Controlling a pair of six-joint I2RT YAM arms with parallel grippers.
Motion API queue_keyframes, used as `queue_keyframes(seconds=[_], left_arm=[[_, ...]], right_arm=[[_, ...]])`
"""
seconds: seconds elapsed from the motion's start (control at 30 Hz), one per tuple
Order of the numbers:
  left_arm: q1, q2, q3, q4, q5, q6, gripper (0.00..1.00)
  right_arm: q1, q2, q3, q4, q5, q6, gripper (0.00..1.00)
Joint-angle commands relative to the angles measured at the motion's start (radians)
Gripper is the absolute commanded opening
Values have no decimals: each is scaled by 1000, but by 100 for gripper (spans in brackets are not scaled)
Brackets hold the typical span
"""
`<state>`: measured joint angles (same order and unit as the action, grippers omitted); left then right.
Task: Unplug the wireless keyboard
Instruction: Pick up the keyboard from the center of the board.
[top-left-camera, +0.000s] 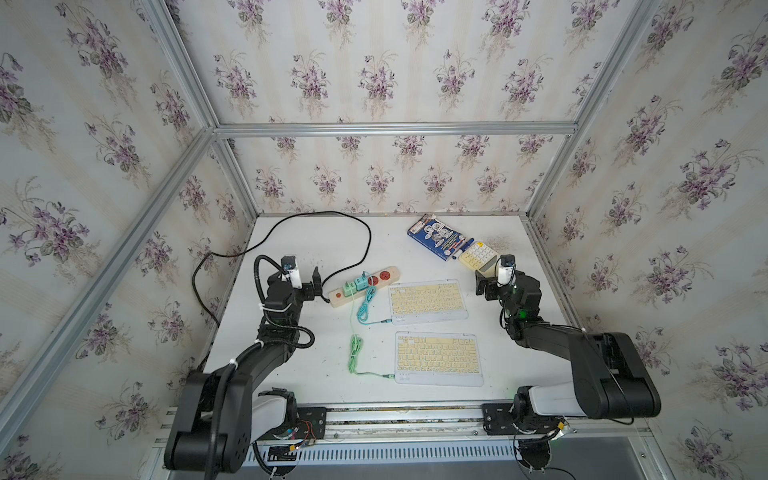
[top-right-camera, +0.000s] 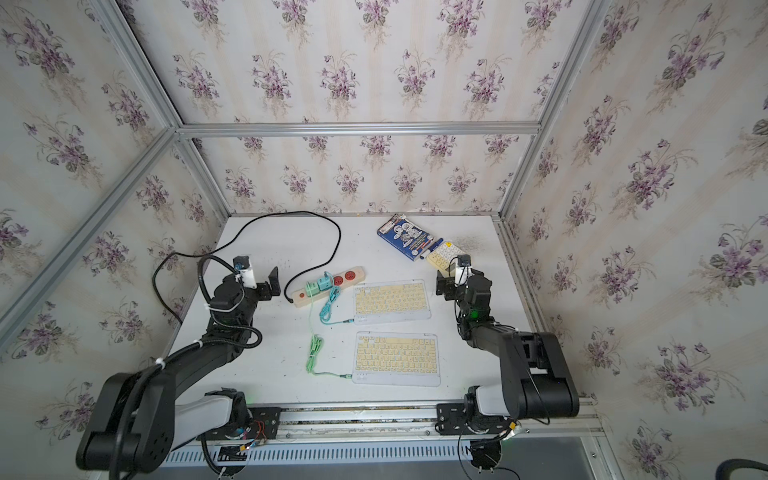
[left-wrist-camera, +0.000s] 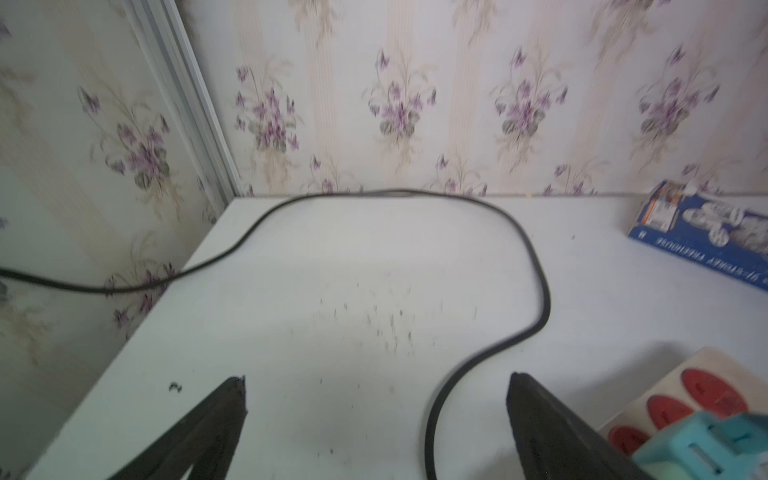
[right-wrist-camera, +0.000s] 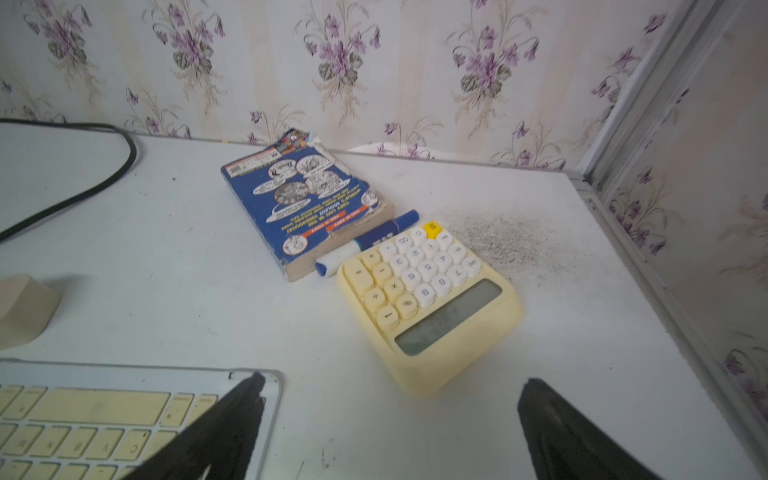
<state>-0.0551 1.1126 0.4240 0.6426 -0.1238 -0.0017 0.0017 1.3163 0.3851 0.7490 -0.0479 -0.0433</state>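
A: In both top views you're looking at two keyboards, both wired. The far keyboard (top-left-camera: 428, 301) is taking the blue cable (top-left-camera: 365, 305) and the near keyboard (top-left-camera: 438, 359) the green cable (top-left-camera: 355, 353). You can't tell which one the task means. Each is lying long-axis across the surface (top-left-camera: 328, 374), with the plug entering its left end.

B: So your left fingers (top-left-camera: 316, 276) are sitting nearer those plugs, beside the power strip (top-left-camera: 386, 276). Your right fingers (top-left-camera: 482, 287) are hanging off the far keyboard's opposite end. Both pairs are standing wide apart, holding nothing.

A: The left wrist view is showing your left fingers (left-wrist-camera: 208, 424) spread over bare surface, the power strip at one side — no keyboard in sight.

B: The right wrist view is showing a corner of the far keyboard (right-wrist-camera: 83, 407) just beside one spread finger, with the calculator (right-wrist-camera: 432, 307) ahead. I'd judge the pull is running leftward — along the long axis.
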Motion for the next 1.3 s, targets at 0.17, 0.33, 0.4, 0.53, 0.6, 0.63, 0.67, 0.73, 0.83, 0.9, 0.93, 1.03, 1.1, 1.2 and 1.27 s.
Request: queue_keyframes(seconds=[0.17, 0.33, 0.4, 0.53, 0.6, 0.63, 0.67, 0.73, 0.83, 0.9, 0.93, 1.03, 1.1, 1.2, 1.27], left_arm=[[1, -199, 88, -289, 314, -185, 100], [17, -252, 167, -439, 345, -521, 100], [26, -244, 218, -451, 534, -498, 100], [12, -341, 296, -490, 569, -522, 100], [-35, -409, 333, -501, 510, -511, 100], [-74, -433, 359, -509, 489, -469, 100], [-122, -445, 391, -524, 472, -410, 100], [-213, -440, 462, -602, 428, -295, 99], [-322, -437, 516, -695, 424, -146, 99], [-368, -456, 493, -709, 491, -29, 99], [-385, -469, 481, -733, 573, 48, 98], [-414, -514, 443, -862, 735, 273, 93], [-428, -527, 435, -991, 753, 390, 93], [-484, -531, 381, -1070, 633, 474, 91], [-574, -516, 331, -1073, 540, 531, 88]], right_arm=[[-5, -577, 15, -590, 257, 513, 100], [-5, -696, 50, -690, -152, 631, 100], [6, -673, 94, -767, -253, 665, 100], [235, -631, 159, -942, -165, 626, 100], [458, -596, 189, -1002, -4, 590, 99], [591, -566, 210, -1047, 84, 588, 98], [695, -537, 230, -1085, 141, 588, 97], [826, -496, 239, -1131, 234, 622, 93], [891, -477, 181, -1105, 187, 675, 79], [902, -485, 140, -1113, 156, 693, 79], [912, -495, 122, -1131, 157, 702, 79], [979, -517, 76, -1155, 176, 707, 80], [1032, -500, 59, -1165, 187, 707, 80], [1074, -474, 28, -1154, 184, 738, 80], [1099, -490, 4, -1133, 185, 757, 80]])
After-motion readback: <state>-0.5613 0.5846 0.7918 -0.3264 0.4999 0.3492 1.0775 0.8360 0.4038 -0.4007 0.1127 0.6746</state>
